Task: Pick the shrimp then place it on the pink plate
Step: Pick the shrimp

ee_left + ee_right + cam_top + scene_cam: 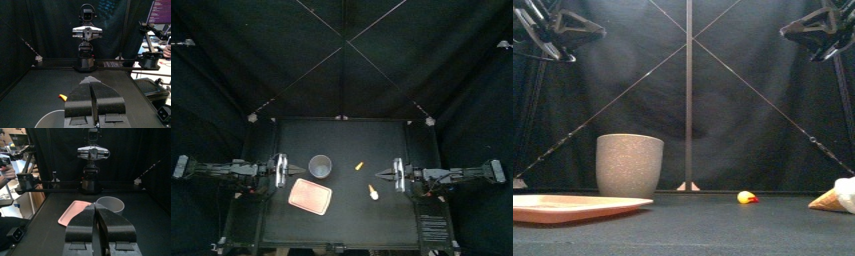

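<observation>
Shrimp | lies near right pincer, apart | jaws closed, empty | left pincer closed

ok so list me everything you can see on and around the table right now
ice cream cone toy: one, pale with orange, on the table right of the tray, near the right gripper
pink tray: one, pink, front left of the table, nothing on it
tall grey speckled cup: one, grey, upright behind the tray, left of the middle
small toy: one, yellow and red, near the table's middle, right of the cup; too small to tell what kind
table: one, black
left gripper: one, black, raised over the table's left side, jaws shut, holding nothing
right gripper: one, black, raised over the table's right side, jaws shut, holding nothing
</observation>
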You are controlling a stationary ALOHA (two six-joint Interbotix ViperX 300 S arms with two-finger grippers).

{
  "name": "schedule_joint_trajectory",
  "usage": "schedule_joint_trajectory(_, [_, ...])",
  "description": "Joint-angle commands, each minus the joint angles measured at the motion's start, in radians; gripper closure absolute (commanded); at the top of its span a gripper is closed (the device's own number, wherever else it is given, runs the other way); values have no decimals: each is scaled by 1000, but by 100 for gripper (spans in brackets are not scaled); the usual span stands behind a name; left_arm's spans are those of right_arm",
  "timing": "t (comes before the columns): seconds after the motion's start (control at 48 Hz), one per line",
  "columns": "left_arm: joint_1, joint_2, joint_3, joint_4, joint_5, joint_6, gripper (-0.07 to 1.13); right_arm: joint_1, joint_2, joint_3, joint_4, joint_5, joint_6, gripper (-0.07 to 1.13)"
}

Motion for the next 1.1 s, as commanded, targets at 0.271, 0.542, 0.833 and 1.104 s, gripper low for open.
schedule_joint_trajectory(0.271, [15,14,-64,-8,110,3,100,-120,133,-12,-14,160,-2,100])
schedule_joint_trajectory(0.542, [67,15,-54,-11,112,3,100,-181,270,-49,-109,189,2,78])
schedule_joint_trajectory(0.833, [83,25,-48,-8,101,5,99,-212,364,-61,-103,103,9,24])
schedule_joint_trajectory(1.104, [98,25,-26,-6,32,5,99,-224,446,-75,-107,55,5,14])
